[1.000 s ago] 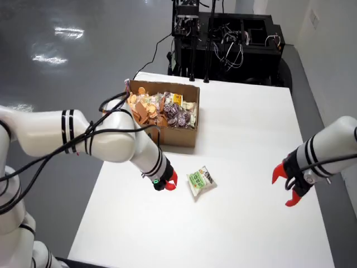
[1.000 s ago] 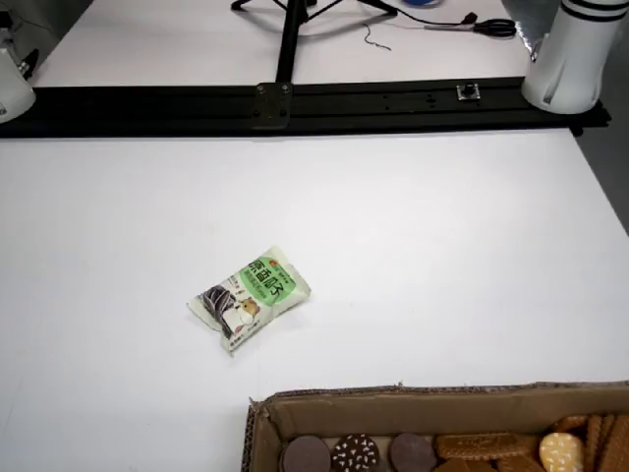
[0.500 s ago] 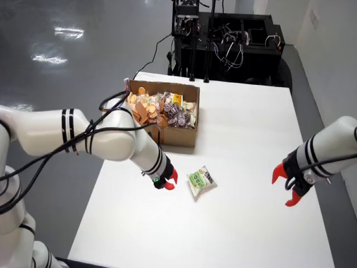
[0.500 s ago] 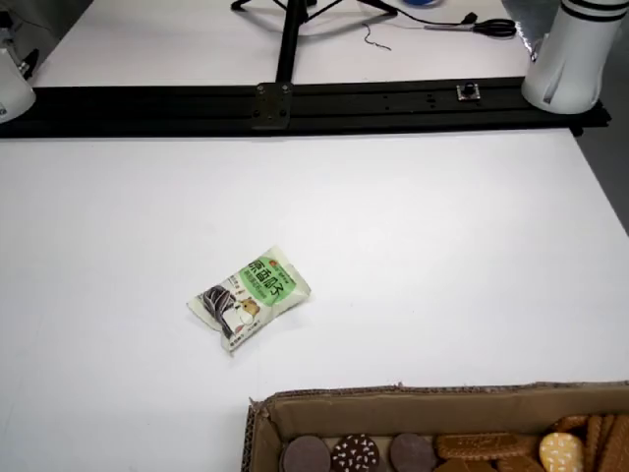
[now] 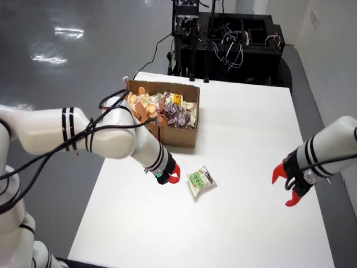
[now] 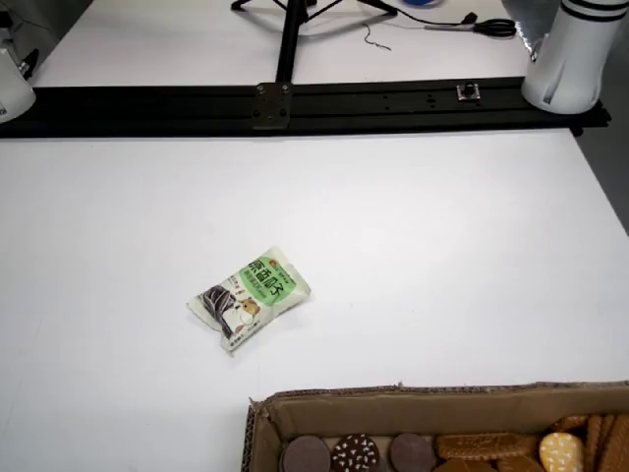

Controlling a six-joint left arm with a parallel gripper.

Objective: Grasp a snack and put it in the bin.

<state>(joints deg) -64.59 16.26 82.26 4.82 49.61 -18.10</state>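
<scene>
The working arm comes in from the left in the view from above. Its red pincer hangs low over the white desk. The tips sit close together with nothing between them, but the view is too small to tell if they are fully closed.

A small green and white snack bag lies flat on the desk just to the right of the pincer in that view. They are near but not touching. In the low view across the desk, the same snack bag lies alone on the desk, tilted a bit.

Behind the pincer, farther up the desk, stands a brown cardboard box full of cookies and snack packs. The low view shows the box edge with round cookies inside.

A second arm with an open red pincer sits far off to the right.
</scene>
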